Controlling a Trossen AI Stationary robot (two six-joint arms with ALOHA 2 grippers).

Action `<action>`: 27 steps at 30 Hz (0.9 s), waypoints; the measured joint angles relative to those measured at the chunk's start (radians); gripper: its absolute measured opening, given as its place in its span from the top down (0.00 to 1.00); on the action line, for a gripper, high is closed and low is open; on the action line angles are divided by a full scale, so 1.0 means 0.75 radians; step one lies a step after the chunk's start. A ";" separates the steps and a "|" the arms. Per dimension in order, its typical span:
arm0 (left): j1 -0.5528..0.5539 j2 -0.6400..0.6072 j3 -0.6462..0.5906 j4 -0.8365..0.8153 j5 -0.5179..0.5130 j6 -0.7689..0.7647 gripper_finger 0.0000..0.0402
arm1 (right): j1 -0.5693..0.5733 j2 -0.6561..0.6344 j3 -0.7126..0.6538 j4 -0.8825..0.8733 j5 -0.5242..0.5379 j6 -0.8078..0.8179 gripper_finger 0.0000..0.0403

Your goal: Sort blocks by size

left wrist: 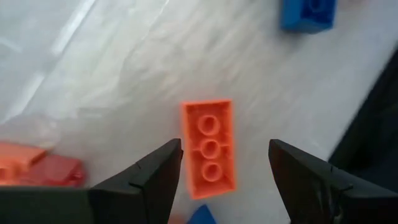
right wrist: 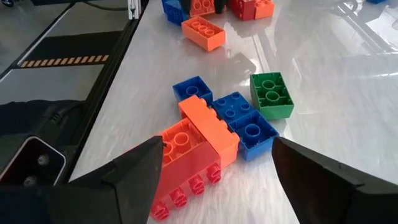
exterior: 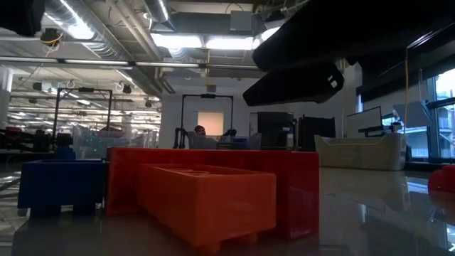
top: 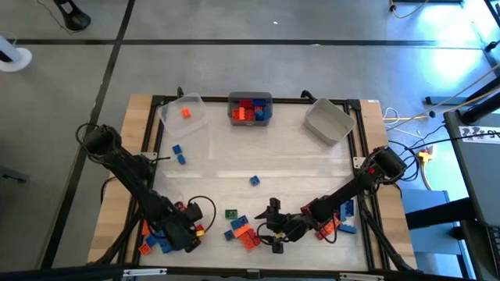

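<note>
Blocks lie scattered along the table's near edge. My left gripper (top: 190,232) (left wrist: 224,171) is open at the near left, pointing down, its fingers hovering above an orange three-stud block (left wrist: 209,149) that lies flat on the table. My right gripper (top: 271,228) (right wrist: 217,168) is open near the front middle, aimed at a cluster of orange (right wrist: 208,127), blue (right wrist: 249,124) and green (right wrist: 272,93) blocks (top: 242,230) lying on the table. Neither gripper touches a block.
A clear bin (top: 183,113) with one orange block, a middle bin (top: 250,108) with red and blue blocks, and a grey bin (top: 328,121) stand along the far edge. Loose blue blocks (top: 255,180) (top: 180,154) lie mid-table. More blocks (top: 344,222) lie under the right arm.
</note>
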 joint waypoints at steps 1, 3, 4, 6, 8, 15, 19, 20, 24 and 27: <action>-0.009 0.007 0.000 0.010 -0.003 -0.009 0.43 | 0.000 0.000 0.000 -0.004 0.000 0.000 0.26; -0.024 0.031 0.001 0.015 -0.005 -0.029 0.43 | -0.001 0.000 0.000 -0.008 0.000 0.000 0.26; -0.030 0.049 0.001 0.011 -0.005 -0.042 0.43 | -0.001 0.000 0.000 -0.010 0.000 0.000 0.26; -0.036 0.080 0.001 0.011 -0.005 -0.050 0.43 | -0.001 0.000 0.000 -0.010 0.000 0.001 0.26; -0.037 0.105 0.001 0.025 -0.003 -0.051 0.43 | -0.001 0.000 0.000 -0.010 0.005 0.001 0.26; -0.037 0.168 0.001 0.052 -0.038 -0.017 0.43 | -0.001 0.000 0.000 -0.011 0.024 0.000 0.26; -0.036 0.203 0.003 0.041 -0.078 0.023 0.43 | -0.001 0.000 0.000 -0.011 0.024 0.000 0.26; -0.036 0.213 0.004 0.040 -0.089 0.026 0.43 | -0.001 0.000 0.000 -0.011 0.024 0.001 0.26; -0.038 0.239 0.006 0.039 -0.117 0.025 0.43 | -0.001 -0.001 0.000 -0.012 0.024 0.001 0.26; -0.036 0.243 0.002 0.041 -0.119 0.026 0.43 | -0.001 -0.001 0.000 -0.012 0.024 0.001 0.26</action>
